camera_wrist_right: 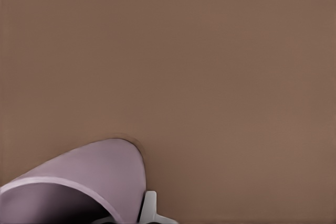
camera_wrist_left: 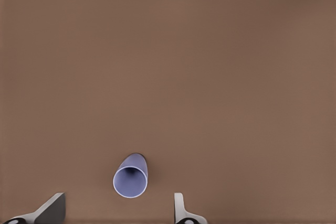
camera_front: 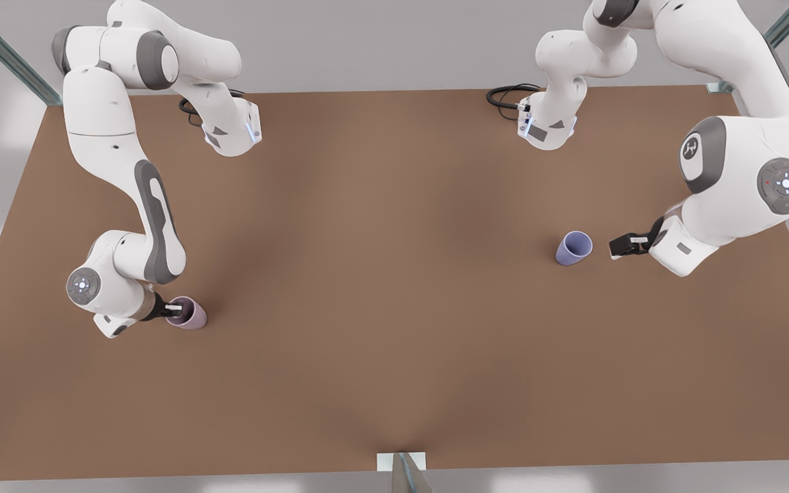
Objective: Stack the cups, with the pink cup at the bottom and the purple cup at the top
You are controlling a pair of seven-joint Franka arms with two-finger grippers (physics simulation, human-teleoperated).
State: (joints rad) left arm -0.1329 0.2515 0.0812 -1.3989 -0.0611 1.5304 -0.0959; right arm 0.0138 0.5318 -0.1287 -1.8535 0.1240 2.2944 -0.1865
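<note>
1. On the table [camera_front: 381,287], near the front view's left, the pink cup [camera_front: 189,313] is pinched at its rim by the right gripper [camera_front: 174,311], one finger [camera_wrist_right: 149,208] outside the wall.
2. Well apart, the purple cup [camera_front: 574,247] stands upright, mouth up, beside the wide-open left gripper [camera_front: 624,244].
3. A thin rim pinch could let the pink cup tilt or slip; the purple cup could be knocked over.

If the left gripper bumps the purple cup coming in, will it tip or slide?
Probably tips: the purple cup is a tapered tumbler on its narrower base, so a nudge at the rim could topple it and then roll it in an arc. It looks rigid. The left gripper is open beside it, not touching.
</note>
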